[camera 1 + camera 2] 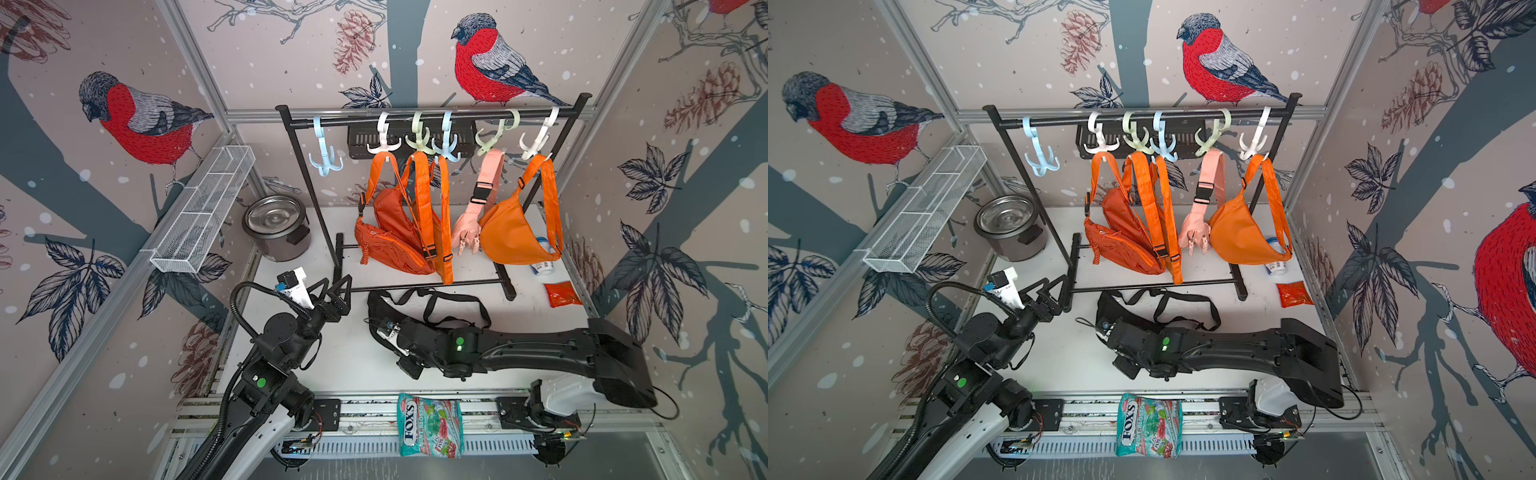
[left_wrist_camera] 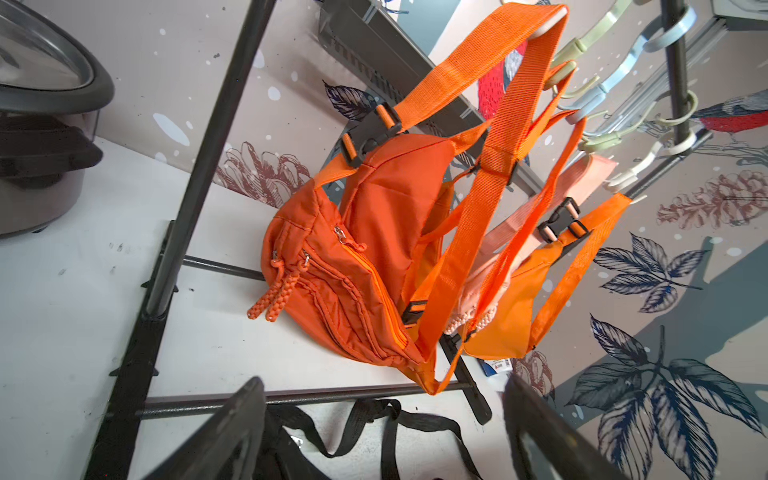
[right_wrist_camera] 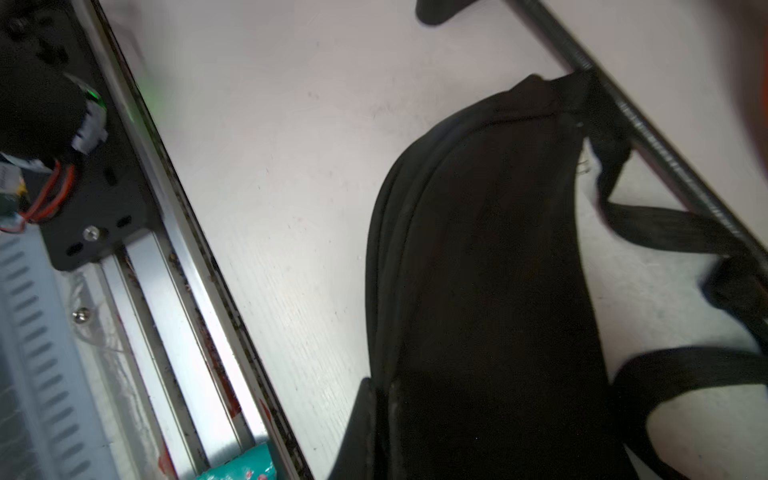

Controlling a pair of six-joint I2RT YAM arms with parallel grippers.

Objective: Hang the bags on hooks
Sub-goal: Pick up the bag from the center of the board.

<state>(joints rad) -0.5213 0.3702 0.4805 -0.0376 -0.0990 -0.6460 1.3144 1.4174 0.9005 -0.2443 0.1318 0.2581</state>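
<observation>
The black fabric waist bag [image 1: 380, 307] lies flat near the middle of the white bench [image 1: 353, 361], its webbing strap [image 1: 436, 296] looped loosely toward the black metal rack [image 1: 432, 117]. It looks light and limp, so it should sag when lifted. The strap is likely the better hold for hooking. The right end effector [image 3: 378, 399] is pressed together, apparently pinching the pouch's edge. The left end effector [image 1: 332, 286] hovers spread and empty.

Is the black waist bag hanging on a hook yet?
No, the black waist bag lies on the white table in front of the rack, not on any hook.
</observation>
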